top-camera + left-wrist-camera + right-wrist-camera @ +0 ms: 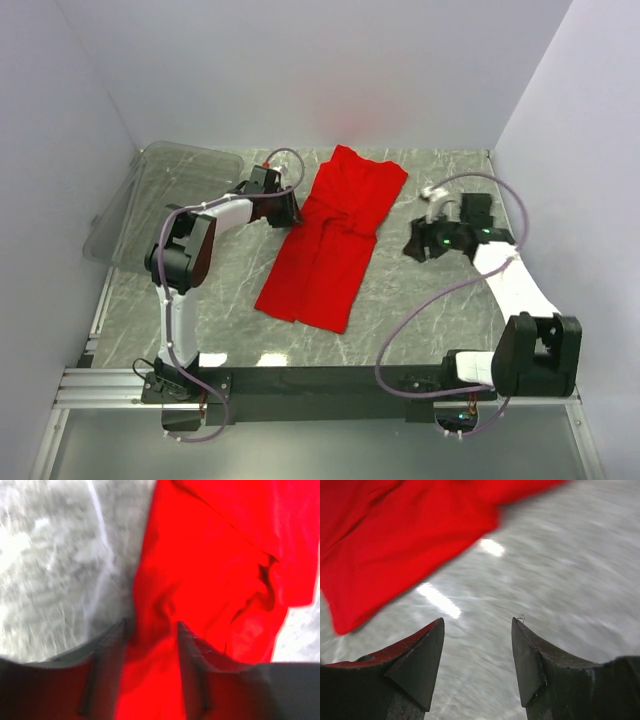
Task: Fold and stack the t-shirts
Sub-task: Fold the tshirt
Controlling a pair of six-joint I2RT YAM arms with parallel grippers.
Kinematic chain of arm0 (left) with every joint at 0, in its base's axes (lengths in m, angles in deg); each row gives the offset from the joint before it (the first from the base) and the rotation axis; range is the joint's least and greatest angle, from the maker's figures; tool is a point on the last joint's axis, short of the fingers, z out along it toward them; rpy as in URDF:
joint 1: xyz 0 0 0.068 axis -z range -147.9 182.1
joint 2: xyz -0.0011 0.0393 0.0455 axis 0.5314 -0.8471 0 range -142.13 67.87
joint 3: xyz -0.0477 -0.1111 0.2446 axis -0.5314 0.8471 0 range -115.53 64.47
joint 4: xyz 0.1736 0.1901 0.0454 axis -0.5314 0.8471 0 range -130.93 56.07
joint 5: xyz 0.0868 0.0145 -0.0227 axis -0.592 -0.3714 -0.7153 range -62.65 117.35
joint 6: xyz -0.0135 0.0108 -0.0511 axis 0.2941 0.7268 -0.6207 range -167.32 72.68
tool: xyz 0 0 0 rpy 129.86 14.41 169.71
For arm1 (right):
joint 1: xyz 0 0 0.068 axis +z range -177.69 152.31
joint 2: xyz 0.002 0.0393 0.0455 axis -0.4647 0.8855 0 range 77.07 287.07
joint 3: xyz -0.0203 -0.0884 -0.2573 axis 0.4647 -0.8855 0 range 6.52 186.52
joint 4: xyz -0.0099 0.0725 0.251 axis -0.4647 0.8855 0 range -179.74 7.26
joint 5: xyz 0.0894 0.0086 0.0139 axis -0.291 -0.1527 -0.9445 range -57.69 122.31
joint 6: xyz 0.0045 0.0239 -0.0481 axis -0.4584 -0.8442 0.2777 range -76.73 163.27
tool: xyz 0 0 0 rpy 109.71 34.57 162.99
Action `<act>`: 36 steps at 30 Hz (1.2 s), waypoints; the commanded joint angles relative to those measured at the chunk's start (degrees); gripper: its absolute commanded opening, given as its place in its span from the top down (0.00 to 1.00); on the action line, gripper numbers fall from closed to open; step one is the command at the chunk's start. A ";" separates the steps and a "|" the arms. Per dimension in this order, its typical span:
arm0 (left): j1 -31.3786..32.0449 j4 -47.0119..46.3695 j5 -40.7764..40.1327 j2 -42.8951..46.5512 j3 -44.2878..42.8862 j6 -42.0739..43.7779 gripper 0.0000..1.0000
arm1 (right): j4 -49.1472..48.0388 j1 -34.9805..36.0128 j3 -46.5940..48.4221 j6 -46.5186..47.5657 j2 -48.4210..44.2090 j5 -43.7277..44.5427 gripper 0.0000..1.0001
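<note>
Red t-shirt [335, 235]: lies mid-table, folded lengthwise into a long strip. It slants from far centre toward the near left and is creased and bunched about its middle.

Left gripper [151, 630]: at the strip's left edge, near the midpoint. A fold of red cloth sits between its fingers and the gap is fairly narrow. It is opening and merely straddles the cloth.

Right gripper [477, 627]: spread wide, nothing in it, over bare table near the shirt's right side.

Step, as I judge: folding part done, sides in, cross fold not yet made. The next move likely calls for a firm hold at one end, both layers together, carried over onto the other end.

Table [420, 310]: grey-green marbled top, glossy. Clear plastic bin [150, 200] at the far left corner. Plain white walls [300, 70] on three sides.
</note>
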 commanded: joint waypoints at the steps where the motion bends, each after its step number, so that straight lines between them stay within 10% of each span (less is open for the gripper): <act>1: 0.10 -1.02 3.74 6.99 1.93 3.37 0.47 | 5.77 8.25 3.46 4.48 3.06 -2.24 0.37; 10: -0.34 4.16 -5.74 25.44 4.12 7.77 0.32 | 4.82 24.00 8.55 -12.10 17.29 -3.92 0.36; 23: -2.89 7.42 -12.08 48.22 21.79 2.77 0.31 | -8.72 8.37 25.94 -45.68 33.47 9.79 0.34; 36: -2.98 9.27 -11.03 50.15 23.55 -0.13 0.31 | -5.03 5.81 43.89 -52.56 49.56 20.26 0.36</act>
